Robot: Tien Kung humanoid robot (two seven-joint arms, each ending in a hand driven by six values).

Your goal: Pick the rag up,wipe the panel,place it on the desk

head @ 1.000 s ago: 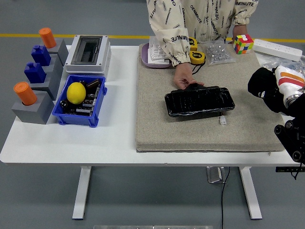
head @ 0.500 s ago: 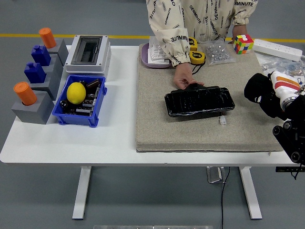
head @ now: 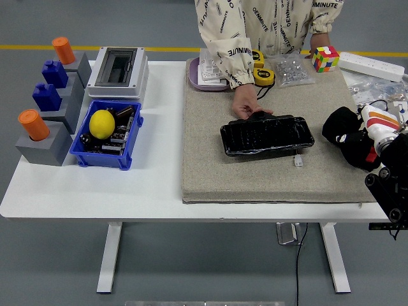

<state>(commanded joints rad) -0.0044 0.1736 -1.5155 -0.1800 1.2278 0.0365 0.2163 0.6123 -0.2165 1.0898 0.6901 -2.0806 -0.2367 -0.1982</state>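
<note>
**Right hand holds rag beside panel**

The right hand is closed around a bunched black cloth rag, held over the beige felt mat. The glossy black rectangular panel lies on the mat just to the hand's left (not touching the rag). A person's hand rests at the panel's far edge, beyond and left of the robot's.

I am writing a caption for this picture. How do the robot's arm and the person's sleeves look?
Only the robot's right arm shows: black, with round joint parts, a white wrist section with orange and red stripes, and a black right hand. The person wears cream sleeves with black printed lettering and gathered cuffs.
</note>
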